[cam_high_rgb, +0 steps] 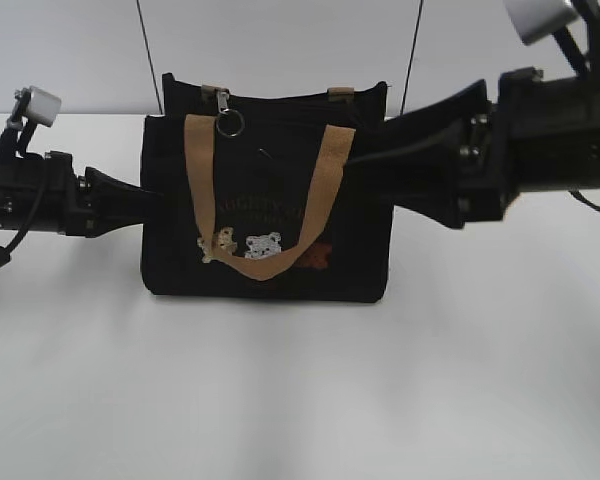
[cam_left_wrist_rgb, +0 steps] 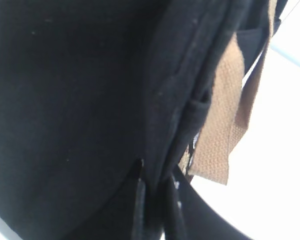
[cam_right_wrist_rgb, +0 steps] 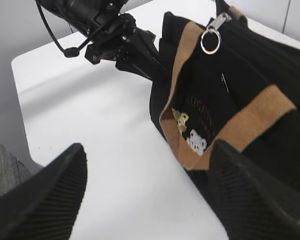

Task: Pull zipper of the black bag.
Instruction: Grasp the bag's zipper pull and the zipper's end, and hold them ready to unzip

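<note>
The black bag (cam_high_rgb: pixel 265 205) stands upright mid-table, its tan front handle (cam_high_rgb: pixel 325 190) hanging down over the cartoon patches. The silver zipper pull with its ring (cam_high_rgb: pixel 227 112) hangs at the bag's top left; it also shows in the right wrist view (cam_right_wrist_rgb: pixel 210 39). My left gripper (cam_high_rgb: pixel 148 203) is at the bag's left side; in the left wrist view its jaws (cam_left_wrist_rgb: pixel 153 200) are shut on a fold of the bag's black fabric (cam_left_wrist_rgb: pixel 80 100). My right gripper (cam_high_rgb: pixel 392 165) is open and empty at the bag's right side (cam_right_wrist_rgb: pixel 147 192), well away from the zipper pull.
The white table (cam_high_rgb: pixel 300 390) extends in front of the bag and ends at a grey wall (cam_high_rgb: pixel 280 40) behind. The table's left corner and edge show in the right wrist view (cam_right_wrist_rgb: pixel 20 60), with the left arm (cam_right_wrist_rgb: pixel 110 35) reaching in to the bag.
</note>
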